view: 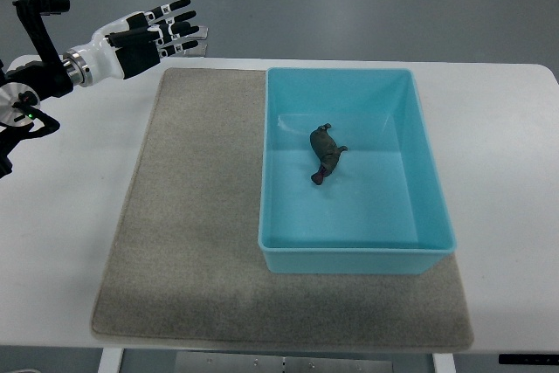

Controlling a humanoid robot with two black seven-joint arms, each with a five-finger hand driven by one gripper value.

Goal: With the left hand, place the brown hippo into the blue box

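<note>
Hippo (pixel 326 154) lies on its side inside the box (pixel 427 155); my left hand (pixel 157 34) hovers at ten o'clock, fingers spread, holding nothing.

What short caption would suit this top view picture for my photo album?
Brown hippo lying inside the blue box on a grey mat, the robot's left hand open off to the far left.

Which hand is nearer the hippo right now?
Left. The left hand hovers open beyond the mat's far-left corner, well away from the brown hippo lying in the blue box. The right hand isn't in view.
</note>
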